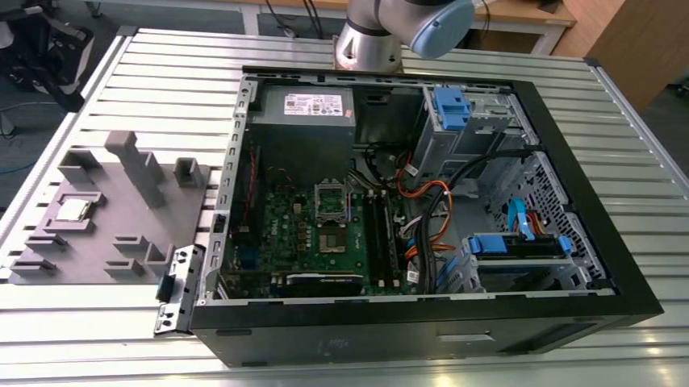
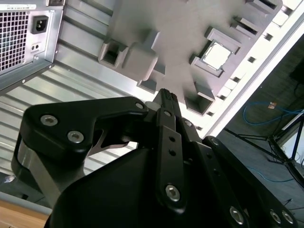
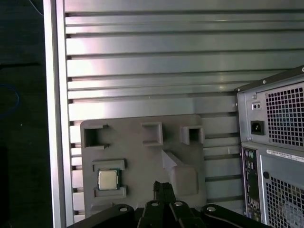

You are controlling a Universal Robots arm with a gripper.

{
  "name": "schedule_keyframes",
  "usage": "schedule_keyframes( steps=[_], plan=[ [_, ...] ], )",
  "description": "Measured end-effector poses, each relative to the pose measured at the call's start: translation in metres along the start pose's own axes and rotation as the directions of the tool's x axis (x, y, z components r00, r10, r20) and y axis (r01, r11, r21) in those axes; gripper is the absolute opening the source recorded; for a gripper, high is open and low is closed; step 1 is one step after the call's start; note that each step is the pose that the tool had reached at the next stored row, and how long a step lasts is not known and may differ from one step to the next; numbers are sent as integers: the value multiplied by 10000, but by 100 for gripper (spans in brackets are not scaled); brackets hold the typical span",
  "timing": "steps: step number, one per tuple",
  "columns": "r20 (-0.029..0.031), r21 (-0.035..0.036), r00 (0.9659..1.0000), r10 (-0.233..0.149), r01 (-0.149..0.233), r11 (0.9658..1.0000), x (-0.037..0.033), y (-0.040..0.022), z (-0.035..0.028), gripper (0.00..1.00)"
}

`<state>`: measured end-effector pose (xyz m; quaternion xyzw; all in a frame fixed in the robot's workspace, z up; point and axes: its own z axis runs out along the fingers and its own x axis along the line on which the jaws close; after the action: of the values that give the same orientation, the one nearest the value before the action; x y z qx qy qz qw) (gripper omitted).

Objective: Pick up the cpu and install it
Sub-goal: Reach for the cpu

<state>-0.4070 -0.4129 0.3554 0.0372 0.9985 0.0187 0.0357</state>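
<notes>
Table (image 1: 86, 322) held one grey holder tray (image 1: 119, 219) and one open computer case (image 1: 431, 326). Tray held one cpu (image 1: 73, 210). Case contained two blue drive brackets (image 1: 450, 106) (image 1: 517, 246).

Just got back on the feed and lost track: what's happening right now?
The arm's gripper hangs above the table, shut and holding nothing. The cpu lies in its pocket on the grey holder, on the exterior view's left of the open computer case. Nothing has been picked up yet.
</notes>
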Motion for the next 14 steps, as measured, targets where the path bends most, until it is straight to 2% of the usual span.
schedule_keyframes(
  steps=[5, 11, 14],
  plan=[
    [-39, 50, 10000, -2, 2, 10000, 69, -24, 67, 11],
    [-72, 131, 10000, -5, 6, 9999, 191, -36, 150, 11],
    [-80, 151, 10000, -8, 9, 9999, 199, -38, 159, 11]
  ],
)
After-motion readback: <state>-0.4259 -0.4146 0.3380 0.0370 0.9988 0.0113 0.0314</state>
